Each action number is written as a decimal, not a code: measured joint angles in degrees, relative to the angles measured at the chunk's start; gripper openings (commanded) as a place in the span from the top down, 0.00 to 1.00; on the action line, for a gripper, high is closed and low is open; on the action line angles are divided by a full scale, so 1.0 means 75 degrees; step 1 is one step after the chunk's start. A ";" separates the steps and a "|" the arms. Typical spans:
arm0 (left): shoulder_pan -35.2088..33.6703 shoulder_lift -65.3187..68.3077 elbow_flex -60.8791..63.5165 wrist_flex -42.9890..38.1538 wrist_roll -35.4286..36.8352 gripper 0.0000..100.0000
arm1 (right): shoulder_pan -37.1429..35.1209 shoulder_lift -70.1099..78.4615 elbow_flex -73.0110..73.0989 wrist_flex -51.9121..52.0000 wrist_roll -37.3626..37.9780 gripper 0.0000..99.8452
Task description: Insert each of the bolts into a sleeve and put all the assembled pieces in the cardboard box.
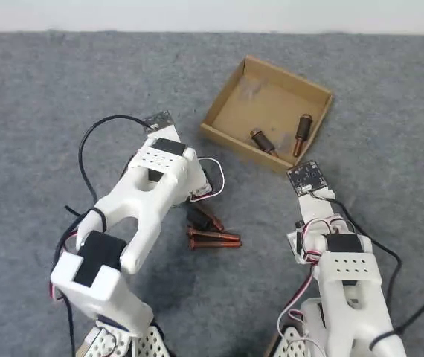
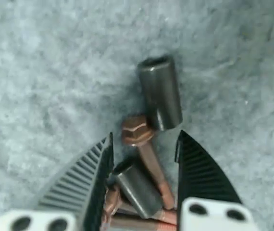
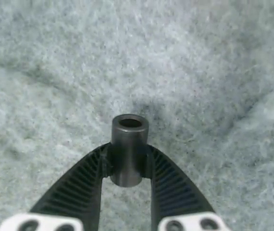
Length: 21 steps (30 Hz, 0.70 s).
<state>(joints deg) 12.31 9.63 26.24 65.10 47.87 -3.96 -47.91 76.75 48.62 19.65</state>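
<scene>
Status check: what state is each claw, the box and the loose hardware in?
Left claw: open.
Right claw: shut on held sleeve, bore empty.
Cardboard box: open-topped, two assembled pieces inside.
Loose bolts: lying flat on carpet, unsleeved.
Loose sleeve: on its side, empty.

The left gripper (image 2: 145, 136) hangs low over the grey, felt-like tabletop (image 2: 45, 72), its two black ribbed fingers (image 2: 96, 178) spread apart. Between the fingertips lies a copper bolt (image 2: 138, 131), its hex head pointing away from the gripper and its shank running back between the fingers. Just beyond the bolt's head a dark far sleeve (image 2: 160, 92) lies on its side, its open bore facing away from the head. Behind the head, a second dark near sleeve (image 2: 137, 190) rests against the bolt's shank. Under it lie more bolts (image 2: 127, 221), perhaps two, partly hidden.
</scene>
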 measured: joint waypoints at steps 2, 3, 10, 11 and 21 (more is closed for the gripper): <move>0.0000 0.0000 0.0258 -0.0223 0.0000 0.93 | 0.0000 0.0000 0.0000 0.0000 0.0000 0.99; 0.0000 0.0000 0.0363 -0.0316 0.0000 0.98 | 0.0000 0.0000 0.0000 0.0000 0.0000 0.99; 0.0047 0.0000 0.0399 -0.0586 0.0012 0.99 | 0.0000 0.0000 0.0000 0.0000 0.0000 0.99; 0.0047 0.0000 0.0399 -0.0586 0.0012 0.99 | 0.0000 0.0000 0.0000 0.0000 0.0000 0.99; -0.0903 -0.0012 0.0316 -0.0563 -0.0774 0.99 | 0.0000 0.0000 0.0000 0.0000 0.0000 0.99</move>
<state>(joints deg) 5.54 9.54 28.62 60.88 42.07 -3.96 -47.91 76.75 48.62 19.65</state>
